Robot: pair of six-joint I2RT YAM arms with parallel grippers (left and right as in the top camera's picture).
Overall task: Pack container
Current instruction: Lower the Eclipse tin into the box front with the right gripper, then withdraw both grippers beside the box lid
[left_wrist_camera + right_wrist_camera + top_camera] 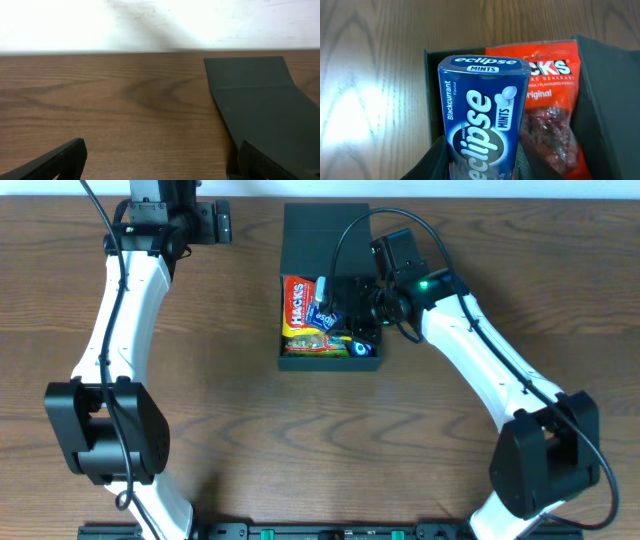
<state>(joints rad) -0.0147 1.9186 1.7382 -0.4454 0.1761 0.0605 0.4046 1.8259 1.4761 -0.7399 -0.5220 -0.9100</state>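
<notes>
The dark teal container (372,363) stands at the table's middle back, its flap lid (325,225) lying open behind it. Inside lie a red Hacks packet (296,305) and a yellow packet (315,343). My right gripper (350,305) is over the box's right half, shut on a blue Eclipse mints tin (482,120) that stands upright between its fingers. Beside the tin is the red packet (545,100), with the box wall (607,100) at the right. My left gripper (225,222) hovers left of the lid, open and empty (160,170). The lid (265,100) shows ahead on its right.
A small blue item (362,346) lies in the container's front right corner. Bare wooden tabletop (230,400) surrounds the box. A pale wall (150,25) runs behind the table's back edge.
</notes>
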